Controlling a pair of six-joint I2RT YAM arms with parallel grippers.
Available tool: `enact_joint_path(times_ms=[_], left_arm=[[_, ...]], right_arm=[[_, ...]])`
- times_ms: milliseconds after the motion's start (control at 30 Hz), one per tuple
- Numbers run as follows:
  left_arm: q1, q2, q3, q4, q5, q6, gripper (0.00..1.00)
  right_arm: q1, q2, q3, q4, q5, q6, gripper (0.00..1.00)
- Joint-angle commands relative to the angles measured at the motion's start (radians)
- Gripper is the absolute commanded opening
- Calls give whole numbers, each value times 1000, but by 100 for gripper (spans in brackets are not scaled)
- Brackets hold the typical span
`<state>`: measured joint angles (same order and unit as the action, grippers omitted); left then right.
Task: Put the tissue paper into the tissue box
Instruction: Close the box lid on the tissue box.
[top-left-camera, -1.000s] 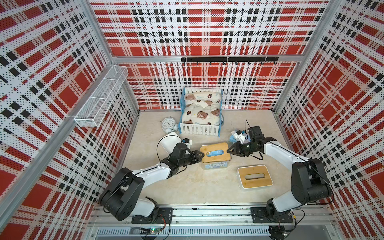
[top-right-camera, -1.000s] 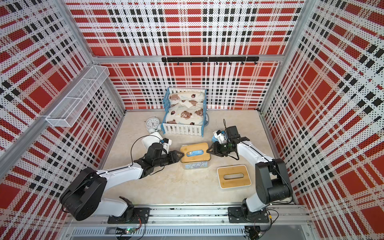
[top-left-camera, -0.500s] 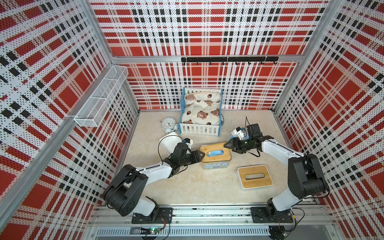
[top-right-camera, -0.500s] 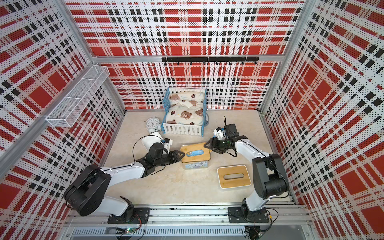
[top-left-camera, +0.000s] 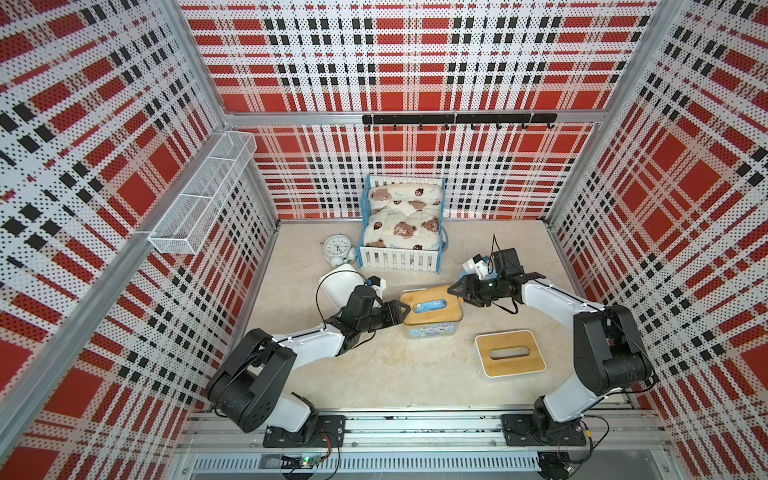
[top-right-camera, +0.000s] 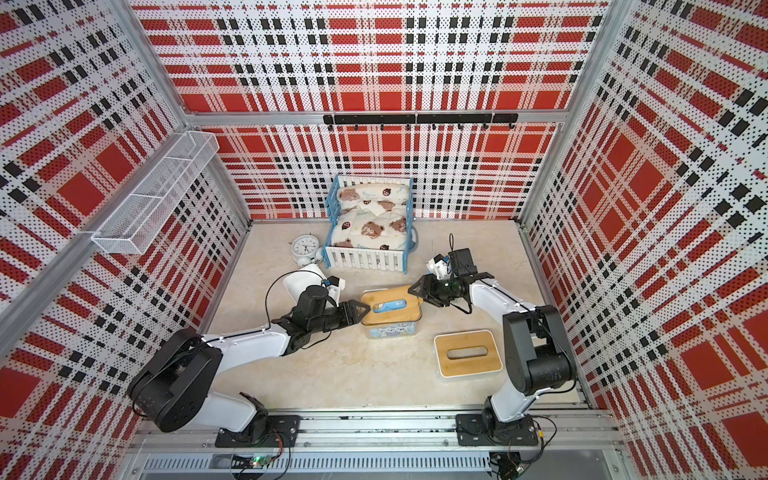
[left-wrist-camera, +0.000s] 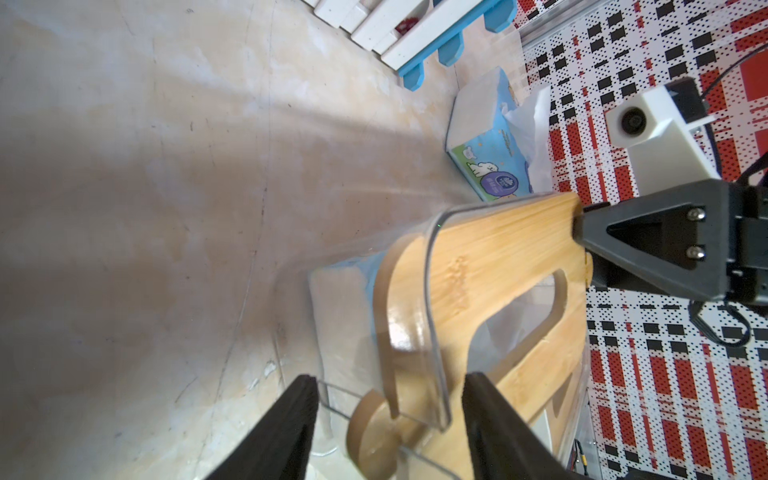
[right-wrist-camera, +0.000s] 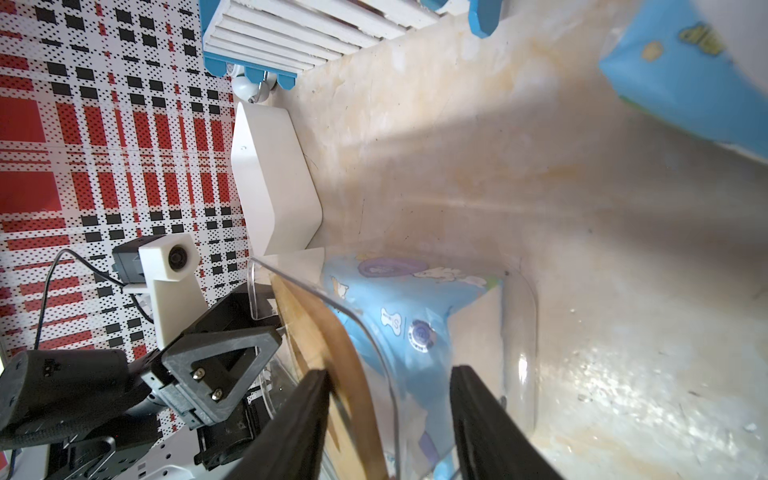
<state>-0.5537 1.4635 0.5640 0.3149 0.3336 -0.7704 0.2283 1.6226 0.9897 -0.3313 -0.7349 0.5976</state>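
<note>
- Finds the pack (right-wrist-camera: 399, 299) already inside the clear box (top-left-camera: 453, 330), blue wrap visible through the wall, under a bamboo lid (top-left-camera: 432, 318) that looks tilted rather than seated flat.
- Sees the right tool (top-left-camera: 453, 290) moved in over the last second, from just beside the box onto the lid's far right end. Jaws apart, astride lid edge and rim, no pinch visible.
- Notes the left tool (top-left-camera: 405, 311) unchanged at the opposite end, jaws likewise apart around the lid's edge.
- Reads this as filling done for this box, with levelling the lid left to do, both ends now attended.
- Leaves a spare pack (left-wrist-camera: 486, 137) on the table (top-left-camera: 374, 374) near the bed (top-left-camera: 401, 232), and a second lidded box (top-left-camera: 509, 353) well apart in front.
</note>
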Motion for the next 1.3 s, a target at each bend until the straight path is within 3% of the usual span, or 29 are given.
enact_joint_path(times_ms=[0,433,633,933,1267], left_arm=[[-10,-18,33,29,5,0,60],[-23,-10,45,29,10,-24,60],[-26,-1,42,21,13,-26,59],[-26,6,34,14,10,-21,58],[-26,-12,30,9,5,-24,52]], right_arm=[[7,-18,-19,-48,36,1,53],[10,-1,26,-185,51,-84,59],[11,-24,38,-161,6,-77,61],[8,-67,60,-238,78,-145,65],[10,-127,39,-291,102,-167,60]])
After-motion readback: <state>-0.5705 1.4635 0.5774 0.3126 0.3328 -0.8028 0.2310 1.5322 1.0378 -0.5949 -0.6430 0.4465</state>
